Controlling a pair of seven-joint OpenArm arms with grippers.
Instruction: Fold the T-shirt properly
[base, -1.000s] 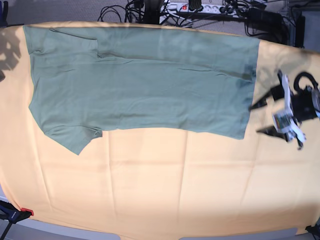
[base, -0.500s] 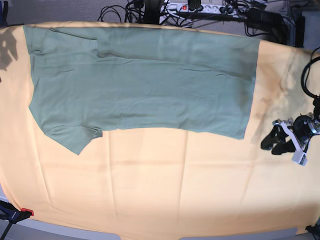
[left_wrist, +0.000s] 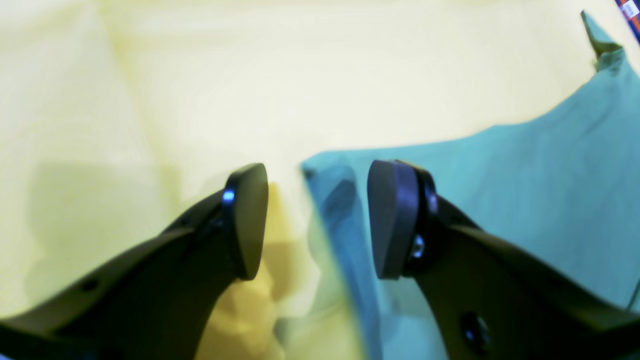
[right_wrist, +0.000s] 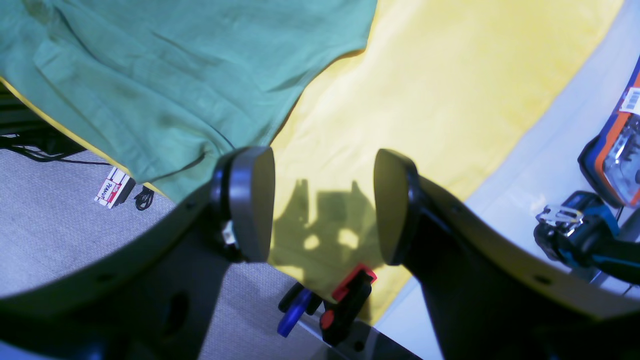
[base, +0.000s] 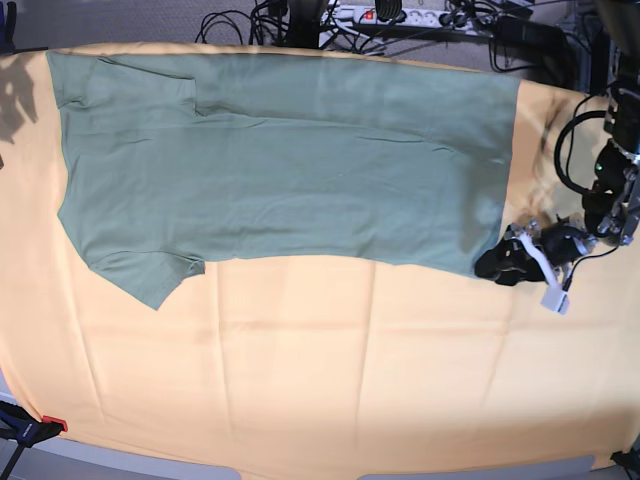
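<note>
- The pale orange-yellow cloth (base: 300, 370) covers the tabletop.
- The T-shirt (base: 280, 165) lies across the far half, its far side already folded over onto the body, sleeves at the left, hem at the right.
- The left end effector (base: 497, 265) sits low at the near right hem corner, jaws parted and empty, straddling the edge.
- The right end effector (right_wrist: 324, 205) hovers released off the left corner, beside a clamp (right_wrist: 345, 300).
- Step: reaching for the hem corner. Next, likely pinch it cleanly.

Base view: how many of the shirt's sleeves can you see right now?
2, both at the left end of the T-shirt: one sleeve sticks out at the near edge, the other sleeve lies folded onto the body at the far edge. Neither gripper touches them.
</note>
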